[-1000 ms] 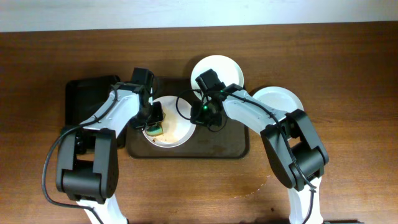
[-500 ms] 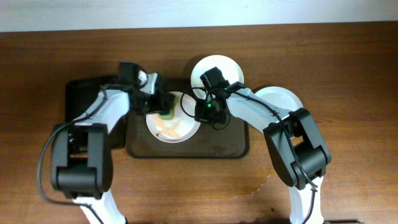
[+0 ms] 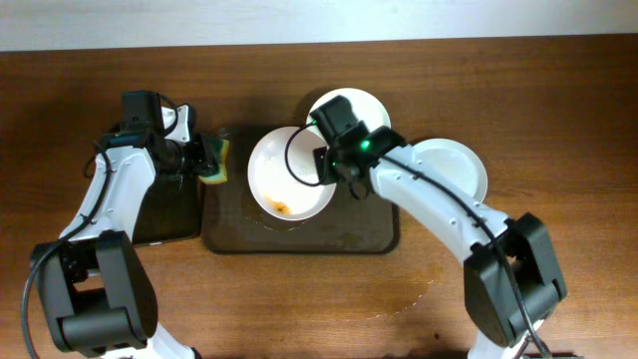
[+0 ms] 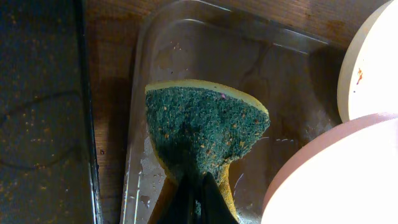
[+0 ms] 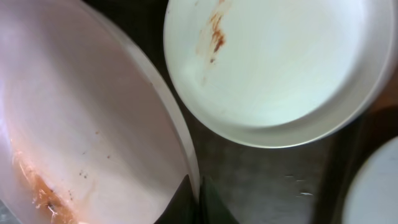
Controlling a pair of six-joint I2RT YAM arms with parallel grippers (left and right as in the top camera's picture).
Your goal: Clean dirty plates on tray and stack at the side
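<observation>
The right gripper point(image 5: 194, 200) pinches the rim of a dirty plate point(image 3: 291, 170), held up above the tray point(image 3: 349, 235). The left gripper point(image 4: 194, 198) squeezes a sponge point(image 4: 202, 124) over the tray's left edge. Rub the brown sauce point(image 3: 282, 207) off, gripping the plate tight.

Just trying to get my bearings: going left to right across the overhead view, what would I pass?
black tray, sponge in the left gripper, sauce-smeared plate gripped by the right gripper, second plate at the back, third plate far right

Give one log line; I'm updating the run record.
left gripper: shut on sponge, over tray | right gripper: shut on sauced plate | second plate: smeared, at tray rim | third plate: beside tray
</observation>
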